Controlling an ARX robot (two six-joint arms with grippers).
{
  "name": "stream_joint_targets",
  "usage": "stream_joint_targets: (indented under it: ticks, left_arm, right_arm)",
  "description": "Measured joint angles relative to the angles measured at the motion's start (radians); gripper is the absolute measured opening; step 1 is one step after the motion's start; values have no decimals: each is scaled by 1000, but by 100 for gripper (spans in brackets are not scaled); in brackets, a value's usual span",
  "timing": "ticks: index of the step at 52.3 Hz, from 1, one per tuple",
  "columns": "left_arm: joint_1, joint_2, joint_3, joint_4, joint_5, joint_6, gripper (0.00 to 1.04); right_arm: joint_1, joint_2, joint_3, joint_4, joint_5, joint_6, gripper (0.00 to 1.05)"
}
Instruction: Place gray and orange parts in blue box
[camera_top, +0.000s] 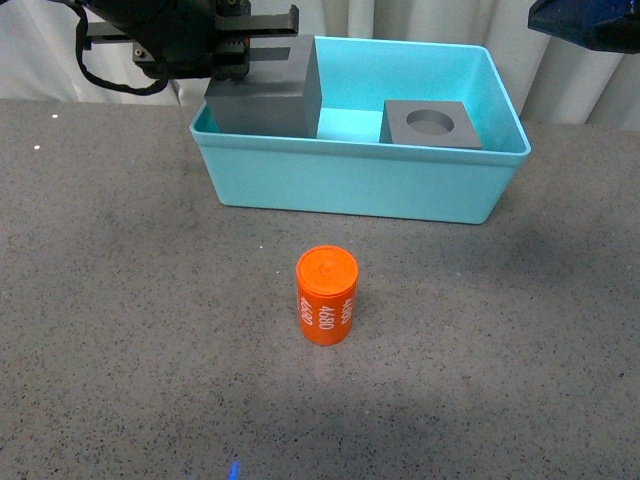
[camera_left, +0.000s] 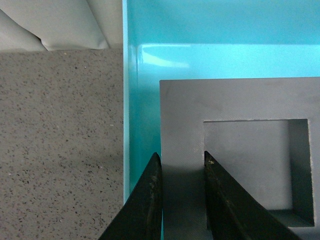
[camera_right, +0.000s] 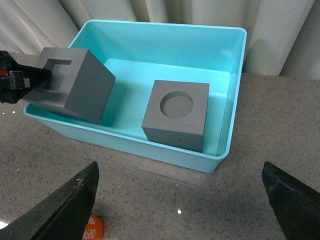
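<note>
The orange can (camera_top: 327, 295) with white numbers stands on the gray table (camera_top: 120, 300), low in the middle of the front view, apart from both claws. Upper left, the left claw (camera_left: 181, 156) pinches one wall of the gray block with the square hole (camera_top: 262, 95), tipped over the left end of the blue box (camera_top: 350, 185). The gray block with the round hole (camera_top: 430, 125) sits inside the box, on the right. The right claw (camera_right: 180, 167) is spread wide and holds nothing.

Dark gray speckled tabletop (camera_top: 120, 300), pale pleated curtain (camera_top: 420, 20) hanging behind its far edge.
</note>
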Motion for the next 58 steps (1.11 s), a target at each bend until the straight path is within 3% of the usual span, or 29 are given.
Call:
stream_joint_targets:
  ticks: [28,45,51,58]
  left_arm:
    - [1,32,-21,27,10,-5,18]
    - [6,5,-35,92,29,-57,82]
    - [8,-46,-79,132,33,-61,99]
    - [12,-134,-175,217,42,-73,98]
  right_arm:
    - [0,0,0,0,0,0,95]
    - [0,0,0,0,0,0,95]
    - [0,0,0,0,0,0,95]
    - [0,0,0,0,0,0,95]
